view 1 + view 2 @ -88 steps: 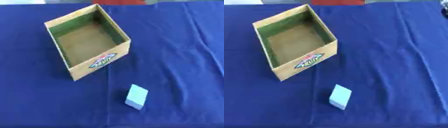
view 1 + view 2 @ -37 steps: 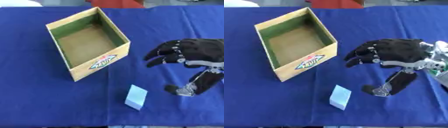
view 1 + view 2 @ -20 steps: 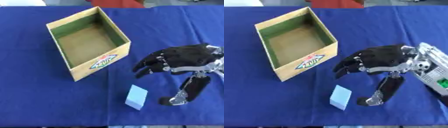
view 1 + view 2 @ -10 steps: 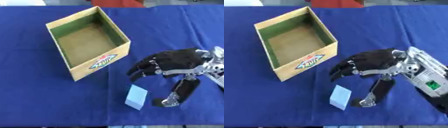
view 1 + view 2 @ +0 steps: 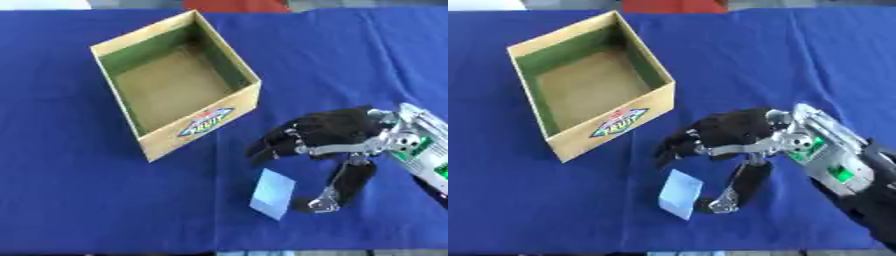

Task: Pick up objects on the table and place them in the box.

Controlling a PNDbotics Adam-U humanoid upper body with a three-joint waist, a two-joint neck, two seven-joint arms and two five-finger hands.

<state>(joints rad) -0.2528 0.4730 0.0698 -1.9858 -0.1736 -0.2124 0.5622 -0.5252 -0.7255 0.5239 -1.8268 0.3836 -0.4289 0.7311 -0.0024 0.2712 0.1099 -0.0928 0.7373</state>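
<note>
While nothing is yet held, the entry stands as follows.

Item: block (image 5: 273, 194), pale blue, small, flat-faced with sharp corners. It lies on the blue-covered desk (image 5: 79, 190), near the front edge, a little in front of and to the right of the box (image 5: 175, 85), and well apart from it. Judged light and stiff. The faces look smooth, so it may slip or skid on the cloth if nudged from one side only. Not judged fragile. Best taken across its two broad opposite faces, thumb on the right one and fingers on the left, low enough that it does not tip over.

Receptacle: box, cardboard, open top, green inner walls, printed label on the front wall. Nothing shows inside. It sits askew to the desk edge.

Right robot hand (image 5: 328, 135): spread open, fingers (image 5: 271, 145) curled forward above and just behind the block, thumb (image 5: 337, 187) reaching down just to the block's right. The thumb tip is near the block; whether it touches cannot be told. No grip is made.

Left robot hand: not seen in either view.

Risk: a one-sided push from the thumb could slide or topple the block before the fingers come down.
</note>
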